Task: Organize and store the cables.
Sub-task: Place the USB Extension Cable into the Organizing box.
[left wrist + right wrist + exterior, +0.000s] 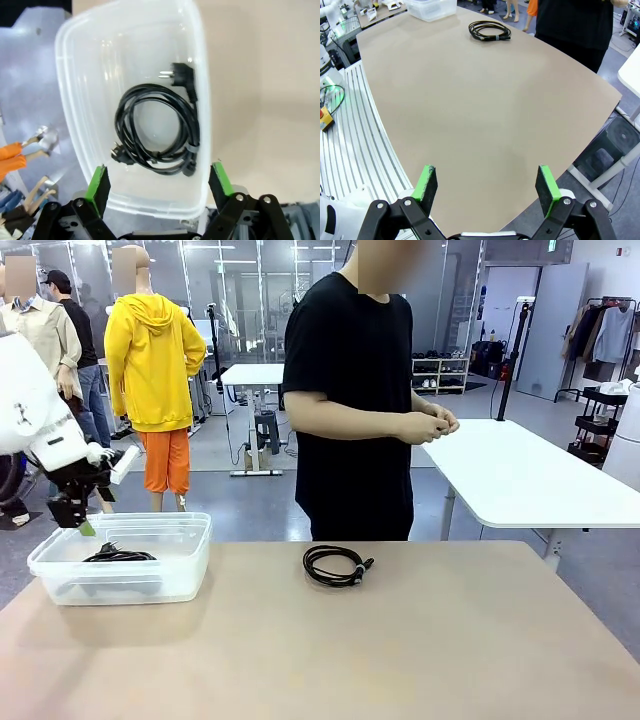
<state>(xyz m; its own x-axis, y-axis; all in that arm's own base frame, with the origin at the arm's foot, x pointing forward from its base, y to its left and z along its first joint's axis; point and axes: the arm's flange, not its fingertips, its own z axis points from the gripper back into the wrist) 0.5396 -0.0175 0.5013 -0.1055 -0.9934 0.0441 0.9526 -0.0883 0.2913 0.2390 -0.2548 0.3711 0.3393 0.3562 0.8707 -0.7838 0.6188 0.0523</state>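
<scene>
Front: left gripper (80, 523) open, empty over clear bin (190, 565) at table's (400, 660) far-left corner; left wrist: stored cable (124, 125) flat inside; right wrist: right gripper (487, 175) open, loose cable (487, 36) mid far edge, so it should pinch all loops together.

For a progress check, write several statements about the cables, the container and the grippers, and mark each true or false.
1. A coiled cable lies inside the clear container. True.
2. The left gripper grips a cable. False: it hangs open and empty above the container.
3. A second coiled cable lies on the table, outside the container. True.
4. The person's hands rest on the table. False: they are held together in front of the body.
</scene>
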